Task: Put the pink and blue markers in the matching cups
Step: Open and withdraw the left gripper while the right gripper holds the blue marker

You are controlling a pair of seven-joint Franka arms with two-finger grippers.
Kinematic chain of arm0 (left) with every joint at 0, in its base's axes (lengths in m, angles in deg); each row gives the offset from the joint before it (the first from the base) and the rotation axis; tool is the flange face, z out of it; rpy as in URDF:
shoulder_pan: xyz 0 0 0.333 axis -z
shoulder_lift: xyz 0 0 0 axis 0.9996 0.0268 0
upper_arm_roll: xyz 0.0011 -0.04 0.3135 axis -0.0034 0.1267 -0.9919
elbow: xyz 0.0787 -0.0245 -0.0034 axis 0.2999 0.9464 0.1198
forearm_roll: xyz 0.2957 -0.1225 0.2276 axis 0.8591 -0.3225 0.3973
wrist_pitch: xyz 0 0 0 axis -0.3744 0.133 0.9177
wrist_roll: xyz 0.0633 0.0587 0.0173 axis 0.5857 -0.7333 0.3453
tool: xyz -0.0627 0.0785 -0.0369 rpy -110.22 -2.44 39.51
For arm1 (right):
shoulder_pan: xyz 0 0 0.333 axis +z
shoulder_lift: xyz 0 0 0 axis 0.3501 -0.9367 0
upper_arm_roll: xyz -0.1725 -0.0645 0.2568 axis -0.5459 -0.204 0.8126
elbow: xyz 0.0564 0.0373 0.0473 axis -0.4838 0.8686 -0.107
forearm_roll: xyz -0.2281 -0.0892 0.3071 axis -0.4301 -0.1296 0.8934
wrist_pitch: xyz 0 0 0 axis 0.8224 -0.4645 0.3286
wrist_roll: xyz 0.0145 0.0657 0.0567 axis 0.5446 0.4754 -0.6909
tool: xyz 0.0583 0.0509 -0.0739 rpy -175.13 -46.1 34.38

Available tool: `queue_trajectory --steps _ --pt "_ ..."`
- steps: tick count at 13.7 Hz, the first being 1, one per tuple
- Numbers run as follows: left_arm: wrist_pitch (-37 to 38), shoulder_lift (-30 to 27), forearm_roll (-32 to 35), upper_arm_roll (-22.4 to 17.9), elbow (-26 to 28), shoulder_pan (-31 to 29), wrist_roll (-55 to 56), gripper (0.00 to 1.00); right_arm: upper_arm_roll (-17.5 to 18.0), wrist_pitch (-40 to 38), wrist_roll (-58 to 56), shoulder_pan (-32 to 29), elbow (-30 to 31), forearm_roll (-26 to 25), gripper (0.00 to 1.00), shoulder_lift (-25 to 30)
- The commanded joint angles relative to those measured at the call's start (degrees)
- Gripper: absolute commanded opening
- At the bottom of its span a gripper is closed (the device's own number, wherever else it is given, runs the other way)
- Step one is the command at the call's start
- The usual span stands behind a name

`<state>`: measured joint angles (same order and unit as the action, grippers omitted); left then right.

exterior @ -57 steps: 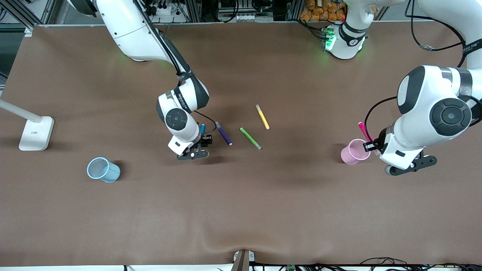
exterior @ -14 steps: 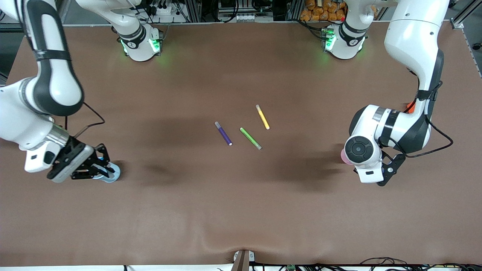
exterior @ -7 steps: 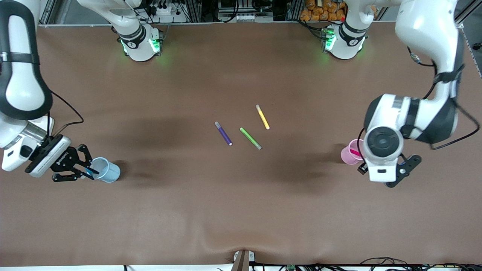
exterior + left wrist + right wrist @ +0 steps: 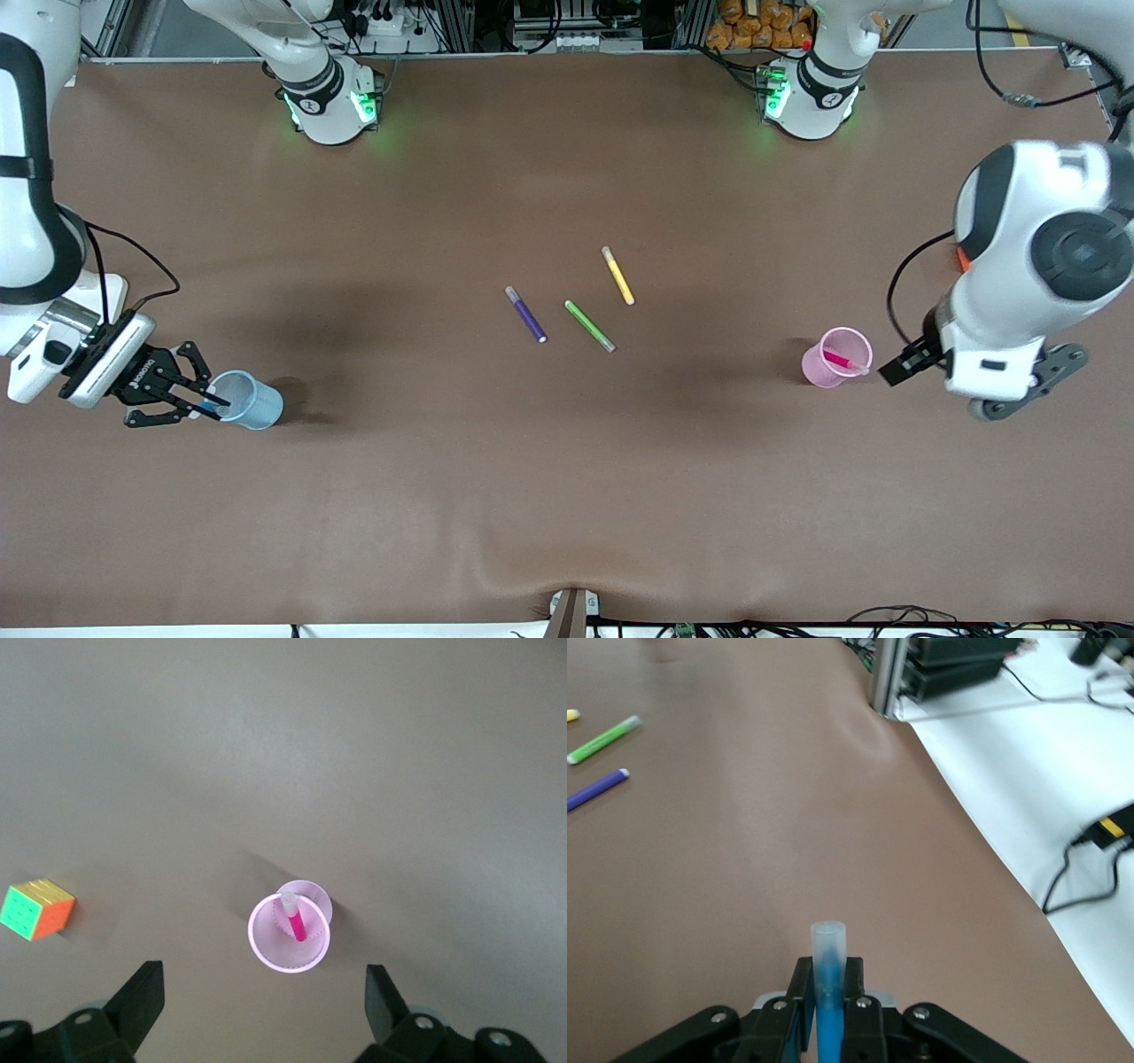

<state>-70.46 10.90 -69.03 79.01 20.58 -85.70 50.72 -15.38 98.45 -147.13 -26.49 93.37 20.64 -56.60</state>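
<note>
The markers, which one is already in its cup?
The pink marker, leaning inside the pink cup; the right gripper holds the blue marker.

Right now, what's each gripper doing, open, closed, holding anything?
Left gripper: open, empty, above the pink cup.
Right gripper: closed on the blue marker, at the blue cup.

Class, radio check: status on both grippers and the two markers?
Left gripper open above pink cup, pink marker inside. Right gripper shut on blue marker at blue cup. Nothing in the way.
</note>
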Motion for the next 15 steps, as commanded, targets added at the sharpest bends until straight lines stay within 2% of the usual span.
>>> queue_trajectory --steps 1,3,5,8,10,12,15 --pt "2.68 -4.8 -4.36 0.28 0.64 -1.96 -10.42 1.0 1.11 -5.5 -8.48 -2.87 -0.92 3.08 0.0 -1.64" --pt "4.52 -8.23 -6.75 0.55 0.73 -3.99 -17.9 1.0 1.11 -9.28 -12.7 -4.71 -1.01 3.08 0.0 -2.69" --pt "7.95 -11.39 -7.01 0.28 1.25 -3.73 -19.6 1.0 1.02 -12.01 -15.52 -6.03 -1.01 3.08 0.0 -3.57" --pt "12.17 -15.35 -9.38 -0.68 1.43 -3.64 -24.43 1.0 1.02 -12.38 -19.29 -7.18 -2.84 3.0 0.0 -5.67" --pt "14.8 -17.12 -10.53 -5.23 1.87 -0.24 -26.7 1.0 1.02 -14.47 -21.06 -7.36 -5.31 3.08 0.0 -8.48" --pt "18.23 -18.96 -10.53 -9.54 2.31 4.34 -30.4 1.0 1.02 -14.75 -21.85 -7.36 -5.67 3.0 0.0 -8.76" --pt "18.24 -21.51 -10.88 -10.53 4.59 4.54 -32.42 1.0 1.02 -14.75 -23.0 -7.44 -5.67 2.91 0.0 -9.28"
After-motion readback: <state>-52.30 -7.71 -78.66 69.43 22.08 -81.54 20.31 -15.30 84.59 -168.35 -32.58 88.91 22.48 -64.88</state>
